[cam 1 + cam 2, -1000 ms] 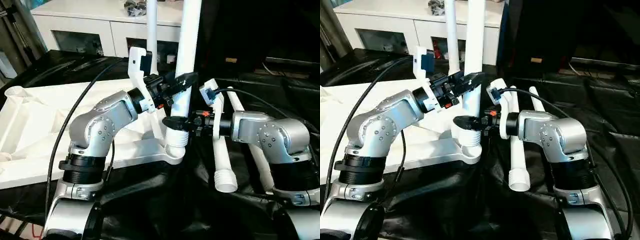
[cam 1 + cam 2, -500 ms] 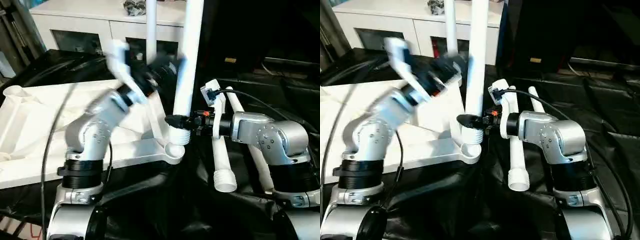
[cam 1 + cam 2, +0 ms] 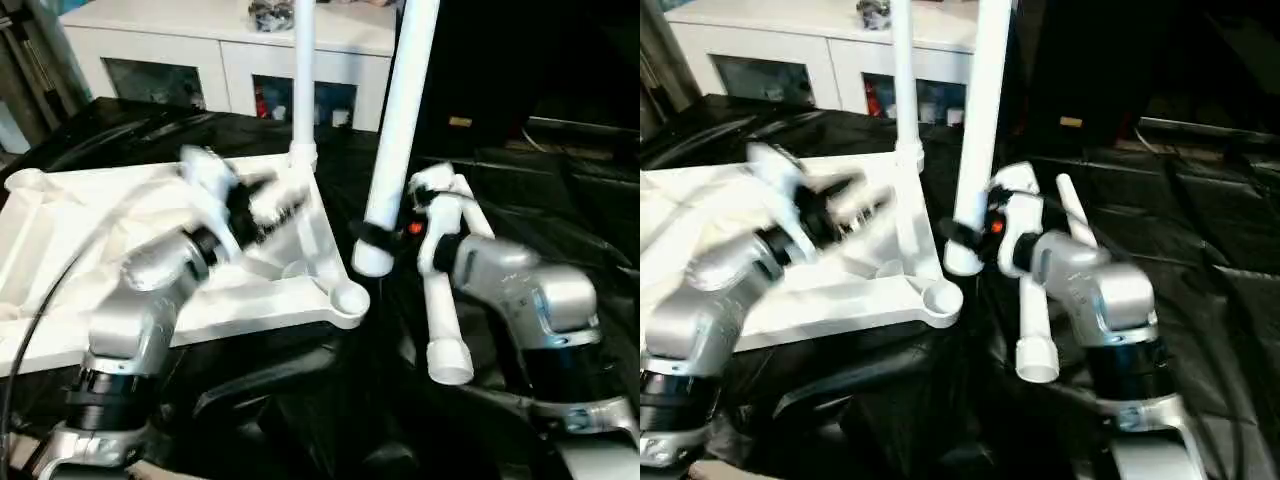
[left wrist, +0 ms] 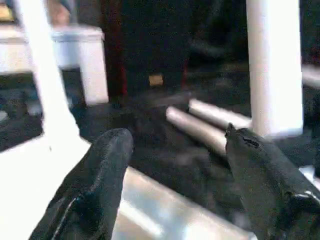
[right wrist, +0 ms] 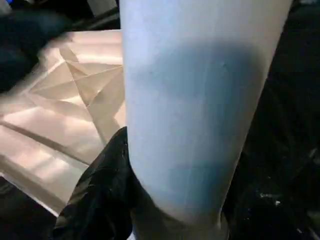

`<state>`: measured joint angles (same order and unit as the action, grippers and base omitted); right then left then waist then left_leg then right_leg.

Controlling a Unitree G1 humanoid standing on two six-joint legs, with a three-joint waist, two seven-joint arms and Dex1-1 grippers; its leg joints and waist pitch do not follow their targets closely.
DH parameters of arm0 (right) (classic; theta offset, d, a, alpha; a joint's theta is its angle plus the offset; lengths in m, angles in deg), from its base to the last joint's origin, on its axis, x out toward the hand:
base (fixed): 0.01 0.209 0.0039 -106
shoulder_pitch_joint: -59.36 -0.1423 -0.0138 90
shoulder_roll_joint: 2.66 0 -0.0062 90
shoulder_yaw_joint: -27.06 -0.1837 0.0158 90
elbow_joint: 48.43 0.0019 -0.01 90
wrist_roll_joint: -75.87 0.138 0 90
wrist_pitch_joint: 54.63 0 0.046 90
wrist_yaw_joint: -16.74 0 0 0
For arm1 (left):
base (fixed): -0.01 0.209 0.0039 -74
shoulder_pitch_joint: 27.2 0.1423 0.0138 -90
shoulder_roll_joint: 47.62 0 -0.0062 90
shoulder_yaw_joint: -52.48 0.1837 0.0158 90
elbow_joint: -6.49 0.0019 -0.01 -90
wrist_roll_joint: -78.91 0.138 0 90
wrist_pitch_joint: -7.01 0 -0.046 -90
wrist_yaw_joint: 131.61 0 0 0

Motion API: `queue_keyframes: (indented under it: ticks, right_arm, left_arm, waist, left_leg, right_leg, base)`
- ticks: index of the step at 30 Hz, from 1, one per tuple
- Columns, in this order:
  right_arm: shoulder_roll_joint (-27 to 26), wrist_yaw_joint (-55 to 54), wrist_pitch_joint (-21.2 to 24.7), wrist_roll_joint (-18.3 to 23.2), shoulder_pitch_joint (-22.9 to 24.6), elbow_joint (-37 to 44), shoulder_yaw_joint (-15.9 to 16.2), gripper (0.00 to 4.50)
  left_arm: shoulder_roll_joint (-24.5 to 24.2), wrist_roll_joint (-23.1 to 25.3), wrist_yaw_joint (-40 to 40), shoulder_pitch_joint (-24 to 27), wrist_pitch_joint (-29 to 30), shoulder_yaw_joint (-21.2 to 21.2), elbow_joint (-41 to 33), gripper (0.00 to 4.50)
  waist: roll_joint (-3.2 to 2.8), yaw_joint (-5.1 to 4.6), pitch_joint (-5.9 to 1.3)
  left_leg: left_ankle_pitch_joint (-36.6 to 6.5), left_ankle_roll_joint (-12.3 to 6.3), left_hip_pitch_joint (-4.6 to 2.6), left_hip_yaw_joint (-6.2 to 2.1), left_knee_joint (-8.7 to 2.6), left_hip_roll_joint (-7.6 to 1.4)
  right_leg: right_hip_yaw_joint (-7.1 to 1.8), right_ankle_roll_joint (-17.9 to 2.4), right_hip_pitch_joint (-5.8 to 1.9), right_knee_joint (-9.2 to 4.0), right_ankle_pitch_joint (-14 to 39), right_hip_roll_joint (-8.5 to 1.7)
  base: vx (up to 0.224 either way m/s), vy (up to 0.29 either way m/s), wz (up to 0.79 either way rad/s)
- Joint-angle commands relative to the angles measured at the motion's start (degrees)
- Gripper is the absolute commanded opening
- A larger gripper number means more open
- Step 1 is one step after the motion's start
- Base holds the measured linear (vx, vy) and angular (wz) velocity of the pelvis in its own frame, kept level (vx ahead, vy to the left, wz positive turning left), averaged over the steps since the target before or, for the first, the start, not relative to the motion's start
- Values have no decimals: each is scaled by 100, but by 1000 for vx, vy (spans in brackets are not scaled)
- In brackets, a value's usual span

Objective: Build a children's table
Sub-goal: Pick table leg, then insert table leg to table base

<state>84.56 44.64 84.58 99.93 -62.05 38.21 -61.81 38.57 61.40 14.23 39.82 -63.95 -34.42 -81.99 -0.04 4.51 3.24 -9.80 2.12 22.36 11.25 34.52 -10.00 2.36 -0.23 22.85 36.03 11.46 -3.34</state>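
The white tabletop (image 3: 70, 250) lies underside up on the left, ribs showing (image 5: 60, 110). One white leg (image 3: 303, 80) stands upright in its far right corner socket. My right gripper (image 3: 372, 232) is shut on a second leg (image 3: 400, 130) near its lower end. That leg hangs tilted, just above and to the right of the near right corner socket (image 3: 348, 298). One black finger (image 5: 105, 190) presses against it. My left gripper (image 4: 175, 140) is open with nothing between its fingers (image 4: 100, 170), and it hovers over the tabletop (image 3: 855, 200), away from the held leg.
Two more legs (image 3: 445, 320) (image 3: 1072, 210) lie on the black cloth under and beside my right forearm (image 3: 520, 290). A white glass-door cabinet (image 3: 230, 50) stands at the back. Black cloth (image 3: 300, 400) covers the surface in front.
My left gripper let go of the leg and drew back left over the tabletop. My right gripper moved the leg right, off the near corner socket.
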Motion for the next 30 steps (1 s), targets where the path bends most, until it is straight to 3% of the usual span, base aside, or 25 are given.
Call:
queue_keyframes:
  ticks: [1,4,7,9,10,13,17,19,20,23,24,28,30]
  right_arm:
    - [1,-92,-69,-3,4,25,-141,193]
    - [-98,-260,-875,-358,70,-84,-62,193]
    - [-82,-322,-1480,-673,185,-219,108,192]
    - [-49,-331,-1497,-749,243,-285,182,191]
    - [-30,-350,-1407,-768,269,-294,213,191]
    - [33,-209,-1218,-702,313,-267,266,191]
    - [49,178,-1378,-595,494,-266,307,191]
    - [65,224,-1391,-601,506,-257,332,191]
    - [109,336,-1361,-577,528,-225,399,191]
    - [146,400,-1336,-568,532,-213,471,191]
    - [155,463,-1336,-571,516,-213,507,191]
    - [149,583,-1315,-581,489,-175,531,191]
    - [161,620,-1314,-578,477,-179,533,191]
  left_arm:
    - [-84,245,-105,43,-135,183,95,340]
    - [-411,788,-465,213,-573,605,354,340]
    - [-527,807,-714,298,-563,742,378,340]
    - [-631,838,-857,342,-531,871,407,340]
    - [-681,856,-932,379,-527,929,426,340]
    - [-758,888,-1070,437,-509,1036,433,340]
    - [-862,1022,-1472,525,-551,1280,499,340]
    - [-894,1027,-1534,533,-543,1323,491,340]
    - [-960,1022,-1659,547,-486,1409,492,340]
    - [-1029,1250,-1655,471,-589,1549,758,340]
    - [-1049,1339,-1687,404,-647,1578,933,312]
    - [-1068,1281,-1894,289,-647,1520,1147,284]
    - [-1127,1256,-2007,259,-634,1518,1181,261]
  waist:
    - [4,-24,-404]
    - [5,-65,-404]
    - [-5,-103,-404]
    - [-12,-115,-397]
    - [-55,-110,-391]
    - [-33,-131,-385]
    - [10,-123,-385]
    - [3,-115,-384]
    - [38,-122,-380]
    - [30,-122,-369]
    - [20,-119,-373]
    - [5,-121,-370]
    - [43,-125,-372]
  left_leg:
    - [-1004,256,-172,-160,-397,-299]
    - [-974,283,-160,-155,-398,-299]
    - [-974,315,-165,-142,-392,-293]
    - [-1006,278,-163,-143,-399,-289]
    - [-1080,266,-166,-151,-401,-283]
    - [-1201,265,-173,-150,-405,-289]
    - [-1153,178,-154,-145,-403,-294]
    - [-1154,176,-164,-152,-408,-303]
    - [-1164,170,-165,-149,-410,-306]
    - [-1202,155,-168,-147,-409,-302]
    - [-1204,159,-174,-150,-409,-302]
    - [-1272,203,-186,-151,-411,-303]
    - [-1270,206,-177,-152,-413,-304]
  right_leg:
    - [-274,-778,-217,-454,1036,-422]
    - [-275,-768,-199,-448,1015,-432]
    - [-278,-823,-198,-433,956,-434]
    - [-276,-921,-209,-426,870,-418]
    - [-279,-950,-207,-431,928,-427]
    - [-284,-975,-210,-452,1049,-424]
    - [-291,-954,-220,-451,1023,-431]
    - [-284,-981,-213,-444,1057,-436]
    - [-283,-1001,-213,-445,1091,-439]
    - [-290,-956,-203,-464,1244,-437]
    - [-292,-930,-198,-465,1276,-442]
    - [-295,-950,-187,-478,1377,-452]
    - [-292,-963,-197,-473,1358,-452]
  base:
    - [0,0,0]
    - [0,0,0]
    - [0,0,0]
    - [0,0,0]
    - [0,0,0]
    - [0,0,0]
    - [0,0,0]
    - [0,0,0]
    - [0,0,0]
    - [0,0,0]
    - [0,0,0]
    - [0,0,0]
    - [0,0,0]
